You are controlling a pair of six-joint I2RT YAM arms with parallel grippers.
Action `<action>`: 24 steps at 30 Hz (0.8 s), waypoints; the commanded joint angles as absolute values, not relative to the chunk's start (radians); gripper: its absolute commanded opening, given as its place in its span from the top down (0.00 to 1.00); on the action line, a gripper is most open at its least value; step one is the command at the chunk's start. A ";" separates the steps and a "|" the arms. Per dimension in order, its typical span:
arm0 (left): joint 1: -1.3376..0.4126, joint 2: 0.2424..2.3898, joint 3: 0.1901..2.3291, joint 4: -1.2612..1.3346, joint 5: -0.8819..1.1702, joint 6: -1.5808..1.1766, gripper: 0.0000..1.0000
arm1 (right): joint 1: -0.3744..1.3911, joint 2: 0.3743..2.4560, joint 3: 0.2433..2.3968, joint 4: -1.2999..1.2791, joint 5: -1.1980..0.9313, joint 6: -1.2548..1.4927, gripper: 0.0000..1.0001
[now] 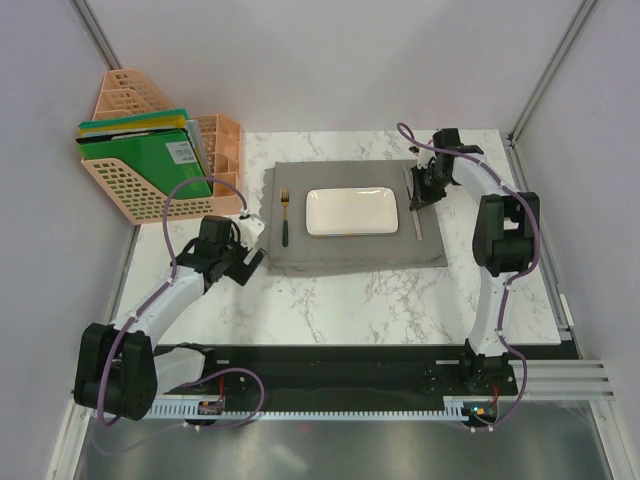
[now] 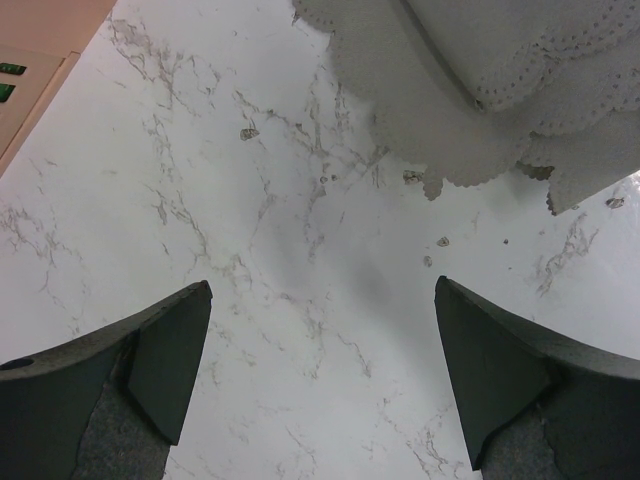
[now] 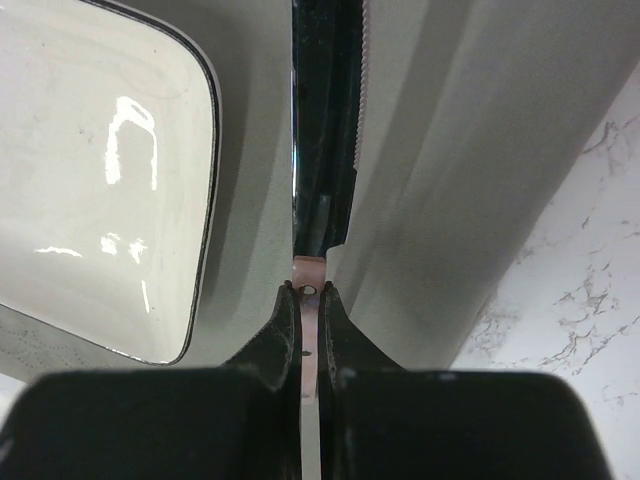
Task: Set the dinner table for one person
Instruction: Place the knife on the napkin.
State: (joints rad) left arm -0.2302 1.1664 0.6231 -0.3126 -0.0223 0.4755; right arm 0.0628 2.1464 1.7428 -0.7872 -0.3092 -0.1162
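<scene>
Marble dinner table point(image 1: 350, 300) from above, ahead of both bases: placemat point(image 1: 350, 255), plate point(image 1: 352, 212) and fork point(image 1: 284, 212) laid, right gripper point(image 1: 424, 192) at the knife point(image 1: 417, 226) beside the plate; left wrist: left gripper point(image 2: 322, 300) gaping over the marble; right wrist: jaws pinched on the knife, so I'd guess knife-placing, next a gentle release.

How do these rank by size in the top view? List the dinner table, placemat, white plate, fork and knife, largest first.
1. dinner table
2. placemat
3. white plate
4. fork and knife: unranked. Both look thin and similar in length, and the right gripper hides part of the knife.
</scene>
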 commanded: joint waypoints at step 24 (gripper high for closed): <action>-0.225 1.177 0.629 -0.313 -0.028 0.465 0.00 | 0.063 2.028 1.552 -0.606 -0.244 -0.084 0.57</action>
